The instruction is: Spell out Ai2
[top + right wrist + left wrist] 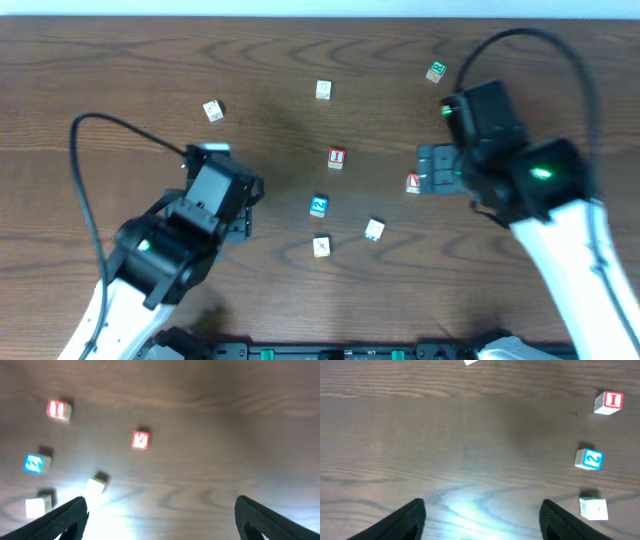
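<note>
Three lettered cubes lie apart on the wooden table. The red I cube (336, 157) (608, 402) (58, 410) is at the centre. Below it lies the blue 2 cube (319, 206) (589, 459) (35, 463). The red A cube (413, 183) (140, 440) lies further right. My right gripper (427, 170) (162, 520) is open just right of the A cube, which lies ahead of its fingers and untouched. My left gripper (252, 208) (482, 517) is open over bare wood, left of the 2 cube, with nothing between its fingers.
A green-marked cube (436, 71) lies at the back right. Pale cubes lie at the back centre (323, 90) and back left (212, 110). Two more sit near the 2: one (374, 230) (95, 486) to its lower right, one (321, 246) (593, 508) below it.
</note>
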Controlling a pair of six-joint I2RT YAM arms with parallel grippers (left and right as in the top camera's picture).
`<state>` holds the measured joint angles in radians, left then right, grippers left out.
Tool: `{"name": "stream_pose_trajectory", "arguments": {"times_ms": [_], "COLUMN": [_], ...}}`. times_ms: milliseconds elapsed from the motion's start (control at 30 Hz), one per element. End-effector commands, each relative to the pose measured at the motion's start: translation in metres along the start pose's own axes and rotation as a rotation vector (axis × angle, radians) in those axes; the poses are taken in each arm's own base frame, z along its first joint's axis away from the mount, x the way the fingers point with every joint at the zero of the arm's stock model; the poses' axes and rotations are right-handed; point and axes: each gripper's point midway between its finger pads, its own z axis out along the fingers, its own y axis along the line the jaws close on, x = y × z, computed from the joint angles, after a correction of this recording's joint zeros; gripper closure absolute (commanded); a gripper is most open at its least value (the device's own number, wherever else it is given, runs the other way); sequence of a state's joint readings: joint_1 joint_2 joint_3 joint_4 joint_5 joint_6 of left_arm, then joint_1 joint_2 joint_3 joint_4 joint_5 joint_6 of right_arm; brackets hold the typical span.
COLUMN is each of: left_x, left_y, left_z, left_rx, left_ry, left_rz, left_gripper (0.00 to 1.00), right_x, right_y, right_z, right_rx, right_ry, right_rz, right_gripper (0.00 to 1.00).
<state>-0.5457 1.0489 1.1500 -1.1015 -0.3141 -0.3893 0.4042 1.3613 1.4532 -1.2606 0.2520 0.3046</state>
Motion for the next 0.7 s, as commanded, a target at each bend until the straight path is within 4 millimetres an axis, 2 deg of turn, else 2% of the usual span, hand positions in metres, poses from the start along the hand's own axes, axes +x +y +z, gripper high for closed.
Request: {"name": "stream_pose_trajectory", "arguments": {"times_ms": [0, 67, 133, 200, 267, 367, 533, 667], "left_x": [-0.01, -0.01, -0.009, -0.008, -0.008, -0.007, -0.005, -0.005], "left_y": [0.008, 0.013, 0.015, 0.016, 0.015, 0.016, 0.017, 0.017], "left_z": [-0.025, -0.034, -0.039, -0.039, -0.039, -0.039, -0.039, -0.039], "left_rx": [0.026, 0.027, 0.027, 0.026, 0.028, 0.027, 0.023, 0.019], "left_ry": [-0.069, -0.083, -0.083, -0.079, -0.077, -0.074, -0.067, -0.068], "left_rz": [-0.036, -0.041, -0.041, -0.04, -0.04, -0.042, -0.039, -0.039], "left_gripper": [0.21, 0.18, 0.17, 0.17, 0.16, 0.15, 0.14, 0.14], "right_x": [0.031, 0.036, 0.042, 0.054, 0.07, 0.08, 0.076, 0.067], "right_y": [0.035, 0.051, 0.066, 0.081, 0.105, 0.132, 0.163, 0.178], "right_z": [0.041, 0.056, 0.069, 0.084, 0.106, 0.124, 0.123, 0.116], "right_rx": [-0.097, -0.111, -0.112, -0.11, -0.119, -0.101, -0.137, -0.173], "right_ry": [0.096, 0.075, 0.091, 0.159, 0.252, 0.298, 0.258, 0.212], "right_rz": [-0.065, -0.113, -0.17, -0.216, -0.276, -0.314, -0.35, -0.382], "right_gripper": [0.06, 0.01, 0.01, 0.01, 0.01, 0.01, 0.01, 0.17]}}
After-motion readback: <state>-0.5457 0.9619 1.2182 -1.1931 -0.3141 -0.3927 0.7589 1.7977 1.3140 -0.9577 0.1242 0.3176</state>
